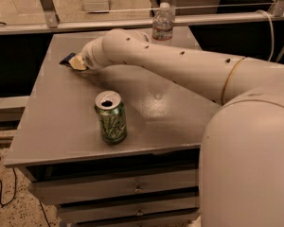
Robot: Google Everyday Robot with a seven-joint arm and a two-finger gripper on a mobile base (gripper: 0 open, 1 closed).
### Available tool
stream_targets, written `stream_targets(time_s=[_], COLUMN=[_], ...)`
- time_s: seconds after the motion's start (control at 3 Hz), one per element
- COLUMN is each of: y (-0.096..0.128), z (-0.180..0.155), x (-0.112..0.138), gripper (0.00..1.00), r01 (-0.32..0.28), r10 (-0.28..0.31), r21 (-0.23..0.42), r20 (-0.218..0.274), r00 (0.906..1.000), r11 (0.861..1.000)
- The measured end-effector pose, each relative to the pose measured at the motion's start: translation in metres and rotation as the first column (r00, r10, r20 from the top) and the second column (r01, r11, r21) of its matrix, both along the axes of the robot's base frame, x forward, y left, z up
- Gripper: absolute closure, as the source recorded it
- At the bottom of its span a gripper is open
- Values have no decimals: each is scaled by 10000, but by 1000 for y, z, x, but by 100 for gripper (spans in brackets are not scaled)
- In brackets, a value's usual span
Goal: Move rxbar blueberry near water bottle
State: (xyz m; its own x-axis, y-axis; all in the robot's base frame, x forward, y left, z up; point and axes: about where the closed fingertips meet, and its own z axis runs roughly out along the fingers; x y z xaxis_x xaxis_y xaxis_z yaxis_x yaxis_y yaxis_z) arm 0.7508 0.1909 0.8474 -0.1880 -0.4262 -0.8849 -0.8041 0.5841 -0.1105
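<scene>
The rxbar blueberry [67, 59] lies on the far left of the grey table [61, 126]. Only a dark navy corner shows, and the rest is hidden behind my gripper. My gripper [78, 63] is at the end of the cream arm, low over the table and right against the bar. The water bottle [162, 24] is clear with a white cap and stands upright at the table's back edge, behind the arm and well to the right of the bar.
A green soda can [110, 117] stands open and upright near the table's front centre. My arm [180, 65] crosses the table from the right. A metal rail [132, 21] runs behind the table. Drawers [132, 188] sit below the front edge.
</scene>
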Motion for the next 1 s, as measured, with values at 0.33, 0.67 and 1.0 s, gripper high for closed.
stream_targets(time_s=[0.33, 0.67, 1.0], y=[-39, -88, -130], z=[11, 21, 31], x=[-4, -14, -33], gripper=[100, 100, 100], r01=[421, 1104, 1686], r10=[-412, -1080, -1668], r21=[-478, -840, -814], r20=[207, 327, 287], r00=[9989, 9936, 9856], r11=[9980, 9903, 9823])
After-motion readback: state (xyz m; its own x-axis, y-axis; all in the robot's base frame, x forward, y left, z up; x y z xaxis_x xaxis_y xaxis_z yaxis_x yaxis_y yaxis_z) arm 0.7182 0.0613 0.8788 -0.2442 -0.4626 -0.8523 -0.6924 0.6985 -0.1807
